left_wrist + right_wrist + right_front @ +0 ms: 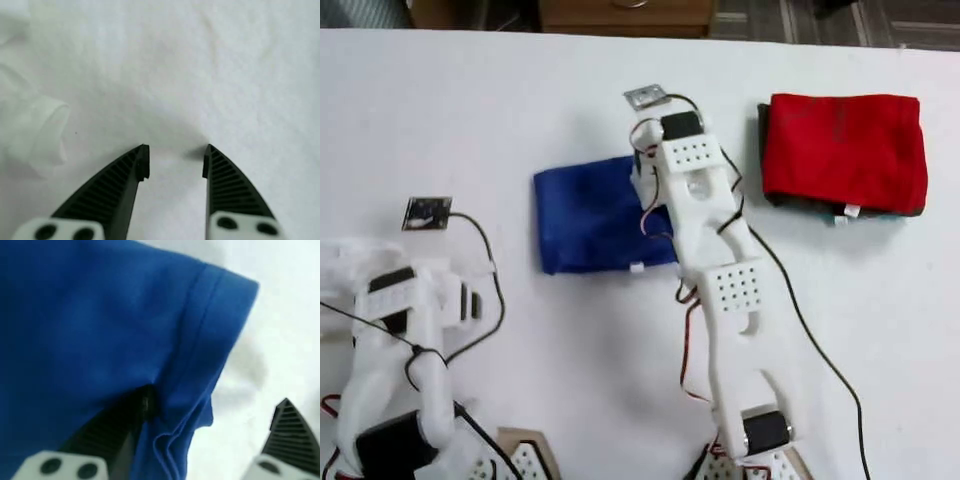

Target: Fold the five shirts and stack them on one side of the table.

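Right end effector: jaws wide. One finger is tucked against the folded hem of the blue shirt, the other hangs clear over bare desk. Nothing is clamped yet.

The blue shirt sits mid-desk, folded into a rectangle, with the right arm over its right-hand edge.

Handling, my guess: light, limp knit with no stiffness, so it'll sag and unfold if lifted by one layer. Best bite is the folded edge where the hem layers bunch, with all layers between the fingers. Drag or low carry rather than a high lift.

Stack: the red shirt is folded on top of a darker garment, on the right side of the desk towards the far edge. It's near the blue shirt but not touching it.

Left end effector: jaws moderately apart, empty, near the desk's near-left corner. The white shirt has a sleeve just beside it. White on white makes its edges hard to pick out.

In the way: the right arm's own black cable trails across the desk between its base and the stack. Could snag on a sweep right.
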### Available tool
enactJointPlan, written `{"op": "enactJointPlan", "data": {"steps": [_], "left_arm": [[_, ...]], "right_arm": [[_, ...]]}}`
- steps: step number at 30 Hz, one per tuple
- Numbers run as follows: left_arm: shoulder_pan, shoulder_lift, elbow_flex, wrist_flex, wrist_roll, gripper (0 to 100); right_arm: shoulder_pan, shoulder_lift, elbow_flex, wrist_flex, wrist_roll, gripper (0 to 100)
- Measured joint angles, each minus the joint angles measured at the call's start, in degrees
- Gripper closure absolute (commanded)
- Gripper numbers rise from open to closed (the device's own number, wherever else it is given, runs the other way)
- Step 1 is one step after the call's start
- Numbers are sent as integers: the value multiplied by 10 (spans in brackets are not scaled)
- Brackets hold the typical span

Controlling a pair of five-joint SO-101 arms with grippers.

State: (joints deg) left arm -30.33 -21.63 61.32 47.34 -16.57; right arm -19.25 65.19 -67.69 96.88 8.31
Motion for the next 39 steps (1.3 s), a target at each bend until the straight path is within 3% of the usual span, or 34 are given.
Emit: {"op": "enactJointPlan", "data": {"steps": [3, 5, 9, 11, 13, 25, 32, 39], "left_arm": [[-1, -7, 11, -11, -1, 809], [0, -8, 11, -11, -1, 809], [0, -8, 11, -11, -1, 809], [-1, -8, 11, -11, -1, 809], [0, -8, 11, -11, -1, 809], [-1, -8, 11, -12, -1, 809], [2, -8, 15, -20, -1, 809], [7, -9, 15, -22, -1, 809]], "right_arm": [[-4, 20, -14, 0, 0, 637], [-5, 26, -15, 4, 0, 697], [-15, 30, -15, 24, -1, 998], [-15, 30, -16, 26, -1, 945], [-15, 30, -16, 26, -1, 986], [43, -40, -12, 31, 0, 959], [77, -102, 33, 31, 0, 599], [58, -119, 62, 31, 0, 585]]}}
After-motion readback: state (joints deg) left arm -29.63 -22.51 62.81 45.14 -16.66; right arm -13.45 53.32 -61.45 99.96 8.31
